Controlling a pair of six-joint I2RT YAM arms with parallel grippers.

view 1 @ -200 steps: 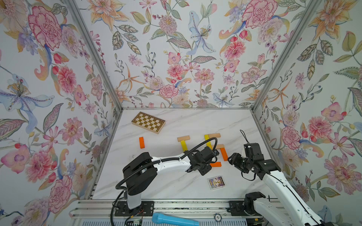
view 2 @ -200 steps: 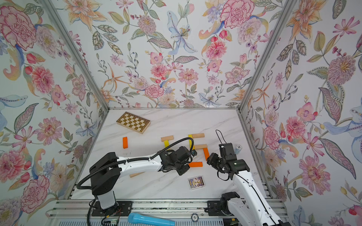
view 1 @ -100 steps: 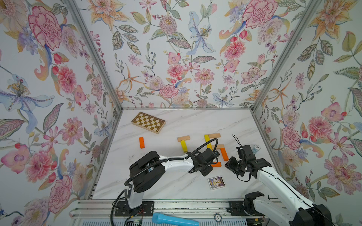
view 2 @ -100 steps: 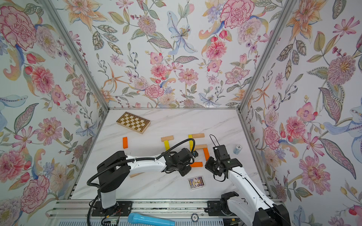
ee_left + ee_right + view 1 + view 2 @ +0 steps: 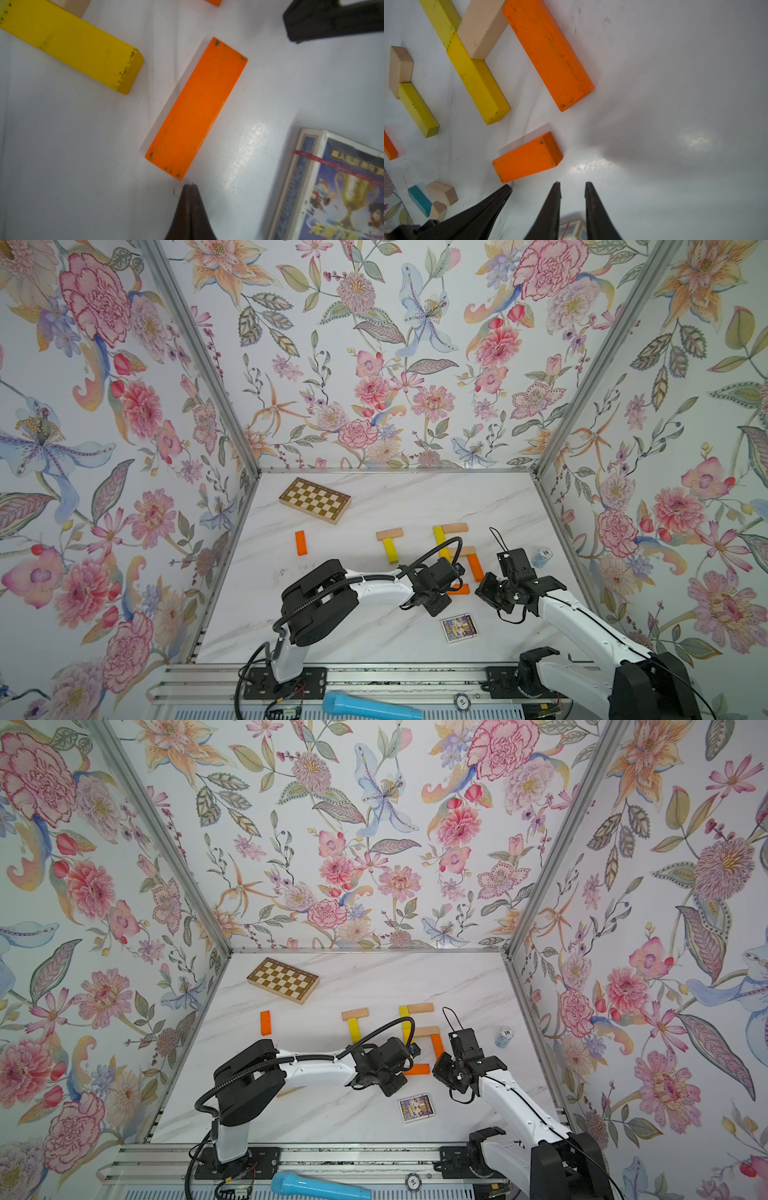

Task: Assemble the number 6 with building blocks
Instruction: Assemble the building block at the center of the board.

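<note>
Marble table (image 5: 415, 497): your left end effector (image 5: 190, 185) closed, empty, just beside flat orange wooden plank (image 5: 196, 108); right end effector (image 5: 572, 184) slightly apart, empty.

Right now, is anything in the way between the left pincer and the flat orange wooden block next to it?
No, nothing visible does. The shut left pincer points at a corner of the flat orange wooden block, with only white tabletop between them. The yellow wooden block and the picture card lie off to the sides.
</note>
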